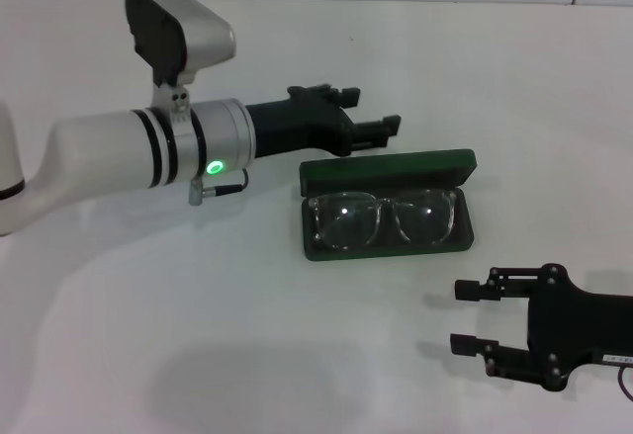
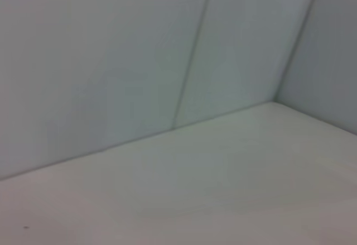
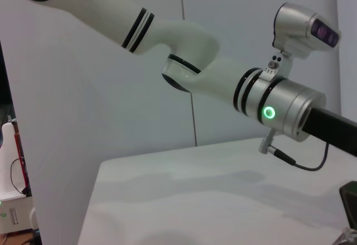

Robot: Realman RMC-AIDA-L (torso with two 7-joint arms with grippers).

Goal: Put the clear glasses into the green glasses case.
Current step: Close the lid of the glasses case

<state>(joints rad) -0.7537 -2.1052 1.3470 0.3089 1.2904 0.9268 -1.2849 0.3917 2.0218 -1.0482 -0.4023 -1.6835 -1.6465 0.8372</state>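
The clear glasses (image 1: 383, 218) lie inside the green glasses case (image 1: 388, 209), which sits open on the white tabletop (image 1: 198, 335) with its lid raised along the far side; the frame rests lens-side up in the dark tray, seemingly fully within the rim; the left end effector (image 1: 368, 118) hangs just beyond the far left corner of the case, its fingers parted and holding nothing, apart from both lid and glasses; the right end effector (image 1: 467, 317) waits near the front right of the tabletop, fingers partly open and empty, well clear of the case; the placing step looks done, so what is in hand is, by my reading, the release and retreat of the left arm; the next move calls for drawing that arm away without brushing the raised lid, and, if closing is wanted, pressing the lid down evenly so the thin arms are not pinched.
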